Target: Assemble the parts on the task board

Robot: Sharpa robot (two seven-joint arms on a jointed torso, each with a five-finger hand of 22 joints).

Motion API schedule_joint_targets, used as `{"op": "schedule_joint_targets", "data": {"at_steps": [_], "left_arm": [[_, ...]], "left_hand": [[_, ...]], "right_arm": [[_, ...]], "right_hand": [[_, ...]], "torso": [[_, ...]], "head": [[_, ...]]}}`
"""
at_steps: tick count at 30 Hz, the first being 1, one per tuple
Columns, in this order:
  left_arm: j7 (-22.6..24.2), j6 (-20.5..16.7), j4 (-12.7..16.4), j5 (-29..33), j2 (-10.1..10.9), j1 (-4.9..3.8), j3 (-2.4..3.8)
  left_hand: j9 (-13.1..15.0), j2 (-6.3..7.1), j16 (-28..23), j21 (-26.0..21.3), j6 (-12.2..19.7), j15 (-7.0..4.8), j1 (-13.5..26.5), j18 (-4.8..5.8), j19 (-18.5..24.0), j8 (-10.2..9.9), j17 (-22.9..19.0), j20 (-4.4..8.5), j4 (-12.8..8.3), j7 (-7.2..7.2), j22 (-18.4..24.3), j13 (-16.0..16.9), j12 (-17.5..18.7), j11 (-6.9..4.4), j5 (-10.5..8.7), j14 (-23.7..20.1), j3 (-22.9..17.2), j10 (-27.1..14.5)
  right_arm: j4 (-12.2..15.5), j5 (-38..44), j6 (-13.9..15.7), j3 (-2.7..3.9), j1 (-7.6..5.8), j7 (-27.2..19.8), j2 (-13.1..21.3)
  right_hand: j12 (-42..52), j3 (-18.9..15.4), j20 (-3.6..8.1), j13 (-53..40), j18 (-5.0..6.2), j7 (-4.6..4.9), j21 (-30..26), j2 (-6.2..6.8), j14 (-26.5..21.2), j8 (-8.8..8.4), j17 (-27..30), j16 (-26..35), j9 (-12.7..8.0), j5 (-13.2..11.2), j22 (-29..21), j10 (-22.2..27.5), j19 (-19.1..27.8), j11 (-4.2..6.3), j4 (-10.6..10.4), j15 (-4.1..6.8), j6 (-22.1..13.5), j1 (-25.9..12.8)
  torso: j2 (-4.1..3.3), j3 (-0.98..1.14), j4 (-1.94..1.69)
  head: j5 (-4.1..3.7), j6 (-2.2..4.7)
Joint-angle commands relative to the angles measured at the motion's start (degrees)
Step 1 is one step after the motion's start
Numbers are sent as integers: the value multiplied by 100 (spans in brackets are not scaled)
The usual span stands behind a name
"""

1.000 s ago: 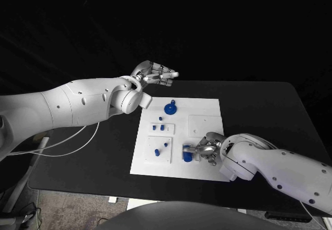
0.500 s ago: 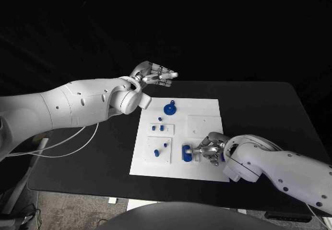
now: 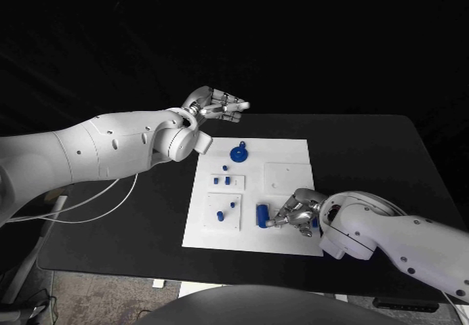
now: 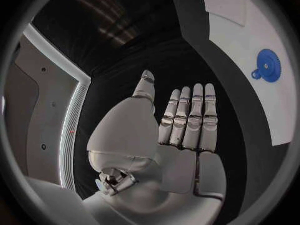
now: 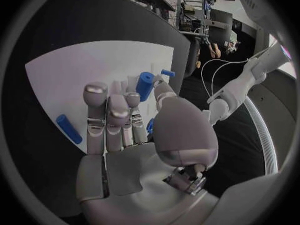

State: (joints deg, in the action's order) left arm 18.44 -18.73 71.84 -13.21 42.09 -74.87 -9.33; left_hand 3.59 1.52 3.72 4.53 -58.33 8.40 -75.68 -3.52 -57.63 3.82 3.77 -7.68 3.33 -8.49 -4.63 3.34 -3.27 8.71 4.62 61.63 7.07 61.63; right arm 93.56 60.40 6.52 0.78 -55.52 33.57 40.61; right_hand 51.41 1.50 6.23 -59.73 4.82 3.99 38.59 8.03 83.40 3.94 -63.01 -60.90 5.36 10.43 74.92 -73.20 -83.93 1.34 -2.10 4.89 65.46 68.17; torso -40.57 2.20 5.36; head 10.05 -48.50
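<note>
While the right hand (image 3: 298, 211) works low over the near right part of the flat white rectangular task board (image 3: 291, 149), its silver fingers (image 5: 105, 116) lie stretched out and close together above the board, just beside a short blue cylinder-shaped part (image 3: 262, 215) lying on its side. The right wrist view puts that cylinder (image 5: 145, 85) next to the thumb, but whether the hand actually pinches it I cannot tell; a grasp or a nudge into its seat seems the likely purpose of the low, flat pose. A small blue peg (image 5: 68, 128) lies loose on the board beside the hand.

Left of the cylinder, a raised white square block (image 3: 225, 210) carries two small blue pieces, both of them (image 3: 221, 216) set in from its edges. Farther back a smaller white block (image 3: 229, 181) holds two short blue pegs (image 3: 223, 180) standing side by side, and a bare white square plate (image 3: 289, 175) sits to its right. Farther still lies a round blue toothed gear with a small lug (image 3: 238, 153).

Beyond the board's far left corner the left hand (image 3: 221, 105) hovers above the black table (image 3: 376, 156), fingers straight and together, holding nothing, probably parked clear of the working area.
</note>
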Motion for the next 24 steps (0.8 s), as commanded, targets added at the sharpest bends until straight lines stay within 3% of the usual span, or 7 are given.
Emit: {"op": "schedule_joint_targets", "data": {"at_steps": [1,9,12,14,16,17,24], "left_arm": [[18,68,8,33,-4,-7,5],[13,74,7,33,-3,-7,4],[10,77,8,33,-3,-7,4],[7,82,8,34,-3,-7,4],[5,88,8,34,-4,-7,4],[4,92,8,34,-4,-7,4],[-5,106,10,35,-4,-7,4]], "left_hand": [[0,-9,-25,34,28,19,26,-52,-5,33,-5,-16,2,-18,8,4,-20,-5,24,-23,-19,-38],[-1,-6,-24,35,41,18,28,-52,-6,29,-5,-16,-1,-23,10,4,-20,-4,22,-23,-13,-42],[-1,-6,-24,35,41,18,28,-52,-6,29,-5,-16,-1,-23,10,4,-20,-4,22,-23,-13,-42],[-1,-13,-24,37,51,19,45,-53,-6,31,-5,-16,13,-24,11,4,-20,-3,24,-22,-12,-42],[-2,-19,-25,37,68,20,57,-53,-6,23,-5,-16,23,-31,11,4,-20,-2,23,-23,-10,-42],[-2,-20,-25,37,68,20,58,-53,-6,24,-5,-16,24,-31,11,4,-20,-2,23,-24,-10,-42],[0,-26,-25,36,67,20,72,-54,-6,35,-5,-17,44,-29,12,4,-20,-2,25,-26,-10,-46]], "right_arm": [[24,99,-318,-2,10,-101,4],[6,162,-259,-2,17,-29,-9],[-12,245,-141,-2,18,47,-27],[-29,301,-69,-2,19,96,-43],[-42,336,-16,-2,19,131,-57],[-52,352,15,-2,19,150,-67],[-130,410,151,-1,19,237,-158]], "right_hand": [[3,-18,-2,-7,-71,5,24,69,6,-28,-6,-15,13,-26,454,3,-202,2,-92,10,-9,7],[15,77,5,-12,-73,-15,34,-28,10,-31,-18,-22,31,-49,455,-21,-210,17,-130,19,72,13],[19,223,17,-9,-80,-52,33,-192,12,-23,-16,-20,55,-184,453,-46,-216,41,-127,34,202,-64],[59,362,46,-38,-96,-112,70,-336,19,-28,-23,-30,141,-142,459,-88,-232,81,-157,66,371,-188],[71,438,57,-49,-111,-123,90,-365,21,-31,-26,-36,175,-145,463,-103,-239,87,-105,73,384,-226],[86,603,73,-74,-132,-138,120,-405,24,-30,-26,-44,263,-137,467,-127,-245,99,20,83,396,-353],[156,649,87,-131,-143,-179,158,-531,28,-26,-20,-53,302,-101,474,-183,-258,125,46,100,485,-425]], "torso": [[0,-5,-7],[-5,-12,-7],[-4,-14,-7],[-3,-13,-6],[-2,-12,-7],[-3,-10,-9],[-2,-11,-7]], "head": [[-8,-8],[-18,-28],[-22,-29],[-26,-30],[-27,-33],[-30,-36],[-36,-42]]}}
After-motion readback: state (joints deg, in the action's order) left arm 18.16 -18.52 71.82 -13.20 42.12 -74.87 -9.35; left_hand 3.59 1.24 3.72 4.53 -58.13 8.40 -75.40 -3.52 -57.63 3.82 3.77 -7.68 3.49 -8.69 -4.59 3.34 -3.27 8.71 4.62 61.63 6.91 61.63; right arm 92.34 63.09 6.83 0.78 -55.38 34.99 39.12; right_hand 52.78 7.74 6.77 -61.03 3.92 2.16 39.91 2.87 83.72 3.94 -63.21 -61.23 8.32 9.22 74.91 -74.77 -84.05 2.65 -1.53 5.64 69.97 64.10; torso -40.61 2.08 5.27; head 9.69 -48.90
